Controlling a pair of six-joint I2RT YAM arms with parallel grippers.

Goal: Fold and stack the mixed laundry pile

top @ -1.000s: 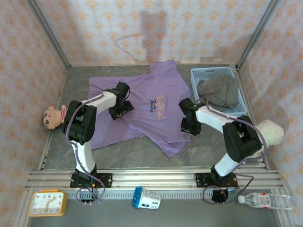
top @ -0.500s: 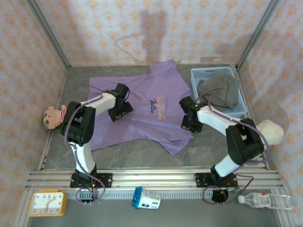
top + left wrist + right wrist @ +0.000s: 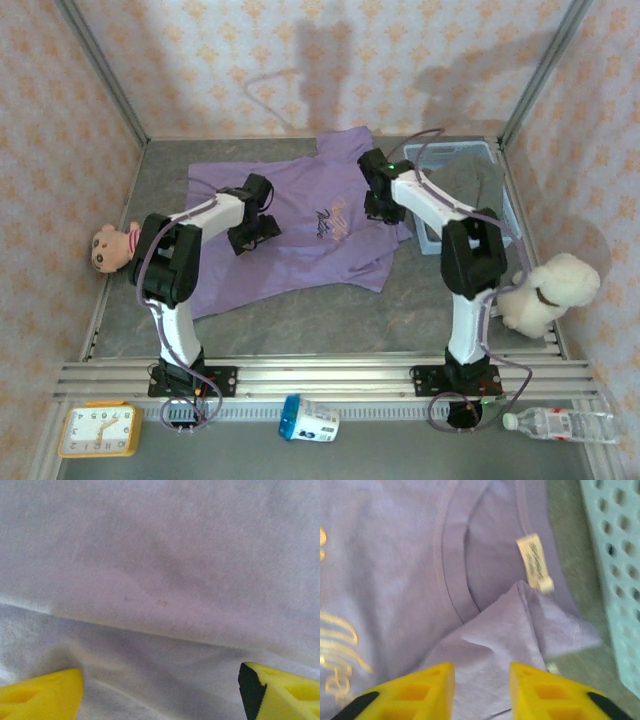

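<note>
The lilac shirt (image 3: 300,255) lies spread on the table, print side up. Its right sleeve is folded in over the body toward the collar. My right gripper (image 3: 378,205) hovers low at the collar; in the right wrist view its fingers (image 3: 481,669) stand apart over the folded sleeve (image 3: 505,630), open, with the neck label (image 3: 535,560) just ahead. My left gripper (image 3: 255,228) rests low on the shirt's left side, open wide, with only lilac cloth (image 3: 160,555) between its fingertips (image 3: 160,685). The grey-brown trousers (image 3: 478,195) lie in the basket, partly hidden by the right arm.
The light blue mesh basket (image 3: 455,152) stands at the back right, its wall (image 3: 620,555) close to my right gripper. A doll (image 3: 108,247) sits at the left edge and a white plush (image 3: 548,290) at the right. A clock (image 3: 98,430), a cup (image 3: 308,418) and a bottle (image 3: 560,425) lie in front of the rail.
My right gripper travelled from the shirt's near right corner up to the collar, dragging the sleeve over the body, then its jaws parted. The left arm stayed put.
</note>
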